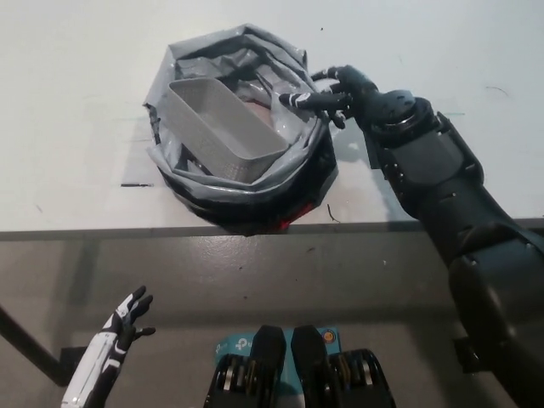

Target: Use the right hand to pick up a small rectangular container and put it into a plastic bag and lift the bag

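1. step in hand: container (pixel 223 129) already sits inside the bag (pixel 238 161), tilted, long side running upper-left to lower-right. placing looks done; lift remains.
2. right hand (pixel 344 93), black, at bag's upper-right rim, fingers (pixel 299 100) curled over the rim edge. appears closed on the plastic, though grip hard to confirm from this angle.
3. next move calls for: firm pinch on rim, then straight rise, w/ container kept from sliding out the low side.
4. left hand (pixel 126 319), white, resting lower left at about tabletop level, fingers spread, holding nothing.
5. surroundings: tabletop (pixel 76 93) white; bag near its front edge. dark patch (pixel 372 157) on surface under the right wrist. nothing blocks the lift path.
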Motion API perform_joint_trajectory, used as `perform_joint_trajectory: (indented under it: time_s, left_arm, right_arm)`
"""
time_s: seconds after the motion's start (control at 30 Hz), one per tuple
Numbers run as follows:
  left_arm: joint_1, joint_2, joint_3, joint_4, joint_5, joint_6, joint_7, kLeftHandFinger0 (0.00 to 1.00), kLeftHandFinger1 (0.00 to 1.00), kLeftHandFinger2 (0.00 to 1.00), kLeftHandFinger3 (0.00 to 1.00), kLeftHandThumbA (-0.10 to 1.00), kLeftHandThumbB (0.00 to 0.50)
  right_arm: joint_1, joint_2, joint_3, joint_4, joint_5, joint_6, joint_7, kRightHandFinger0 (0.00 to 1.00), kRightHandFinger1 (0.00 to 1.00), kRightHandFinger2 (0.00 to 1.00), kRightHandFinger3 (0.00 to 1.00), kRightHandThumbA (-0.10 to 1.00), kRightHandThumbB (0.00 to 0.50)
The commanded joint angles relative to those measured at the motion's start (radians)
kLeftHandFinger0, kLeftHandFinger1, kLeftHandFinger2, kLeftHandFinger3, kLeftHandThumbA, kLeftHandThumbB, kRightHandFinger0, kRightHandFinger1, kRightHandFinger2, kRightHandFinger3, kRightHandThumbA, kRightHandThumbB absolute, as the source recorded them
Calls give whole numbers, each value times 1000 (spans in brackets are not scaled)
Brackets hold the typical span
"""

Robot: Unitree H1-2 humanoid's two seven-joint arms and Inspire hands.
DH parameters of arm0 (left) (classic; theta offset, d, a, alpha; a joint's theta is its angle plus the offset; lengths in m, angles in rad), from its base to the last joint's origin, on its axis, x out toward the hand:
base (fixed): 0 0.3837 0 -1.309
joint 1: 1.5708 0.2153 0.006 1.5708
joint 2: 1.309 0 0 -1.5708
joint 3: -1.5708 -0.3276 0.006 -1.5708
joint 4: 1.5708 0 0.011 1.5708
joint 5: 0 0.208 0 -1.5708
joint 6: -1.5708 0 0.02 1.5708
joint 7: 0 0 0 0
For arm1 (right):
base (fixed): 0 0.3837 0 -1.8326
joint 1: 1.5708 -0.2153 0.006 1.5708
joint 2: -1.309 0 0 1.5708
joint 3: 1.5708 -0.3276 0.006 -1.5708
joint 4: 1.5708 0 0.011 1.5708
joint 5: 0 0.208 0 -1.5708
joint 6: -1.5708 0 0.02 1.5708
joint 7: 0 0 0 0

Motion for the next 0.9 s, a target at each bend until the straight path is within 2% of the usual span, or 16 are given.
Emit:
perform_joint_trajectory:
  time_s: [0.0, 0.07, 0.1, 0.37, 0.43, 0.47, 0.53, 0.57, 0.6, 0.63, 0.67, 0.7, 0.73, 0.8, 0.83, 0.87]
  left_arm:
    - [-25, 24, -1, -7, -5, -29, -19, 830, 1000, 1000, 1000, 1000, 367]
    - [-29, 26, -2, -6, 0, -35, -18, 811, 1000, 1000, 1000, 1000, 355]
    - [-29, 27, -2, -5, 3, -39, -17, 794, 1000, 1000, 1000, 1000, 354]
    - [-34, 30, -2, -9, -6, -41, -20, 773, 1000, 1000, 1000, 1000, 363]
    - [-38, 31, -3, -8, -2, -43, -19, 770, 1000, 1000, 1000, 1000, 357]
    - [-38, 32, -4, -9, 0, -42, -18, 770, 1000, 1000, 1000, 1000, 354]
    - [-42, 31, -2, -6, -6, -43, -18, 765, 1000, 1000, 1000, 1000, 356]
    - [-43, 31, -2, -5, -6, -44, -18, 764, 1000, 1000, 1000, 1000, 356]
    - [-45, 30, -1, -5, -7, -44, -17, 759, 1000, 1000, 1000, 1000, 357]
    - [-46, 30, 0, -5, -7, -44, -17, 759, 1000, 1000, 1000, 1000, 357]
    - [-48, 30, 0, -3, -4, -46, -15, 755, 1000, 1000, 1000, 1000, 359]
    - [-49, 31, 0, -2, -3, -46, -14, 755, 1000, 1000, 1000, 1000, 359]
    - [-49, 31, 1, -1, -2, -45, -14, 754, 1000, 1000, 1000, 1000, 357]
    - [-49, 31, 1, -1, 0, -43, -12, 755, 1000, 1000, 1000, 1000, 354]
    - [-48, 31, 1, -1, 1, -43, -12, 755, 1000, 1000, 1000, 1000, 354]
    - [-48, 29, 1, 0, -2, -46, -12, 758, 1000, 1000, 1000, 1000, 351]
  right_arm:
    - [-92, -4, -33, 14, 60, -2, -17, 0, 0, 90, 546, 794, 293]
    - [-95, -6, -46, 26, 74, 2, -2, 0, 0, 101, 558, 788, 312]
    - [-92, -5, -52, 32, 80, 3, -1, 0, 0, 116, 655, 771, 312]
    - [-78, -2, -30, 67, 73, -17, 29, 0, 0, 40, 555, 794, 323]
    - [-81, 2, -25, 71, 71, -20, 28, 0, 0, 30, 496, 796, 338]
    - [-84, 3, -23, 73, 72, -21, 31, 0, 0, 5, 402, 792, 356]
    - [-105, 7, -60, 72, 114, 2, 48, 0, 0, 2, 332, 673, 287]
    - [-110, 8, -67, 72, 121, 5, 48, 0, 0, 0, 320, 660, 279]
    - [-127, 11, -75, 70, 129, 18, 39, 0, 0, 0, 222, 616, 252]
    - [-130, 11, -77, 70, 131, 21, 37, 0, 0, 0, 222, 616, 252]
    - [-155, 17, -134, 54, 188, 33, 25, 0, 37, 69, 175, 350, 193]
    - [-162, 19, -150, 50, 203, 36, 22, 0, 37, 69, 175, 350, 193]
    - [-196, 25, -201, 34, 248, 65, 16, 0, 133, 205, 197, 214, 181]
    - [-229, 33, -251, 19, 288, 87, 2, 0, 222, 510, 342, 158, 141]
    - [-241, 37, -269, 13, 301, 92, -3, 0, 222, 510, 342, 158, 141]
    - [-269, 49, -308, -15, 335, 93, 0, 0, 183, 581, 391, 31, 92]
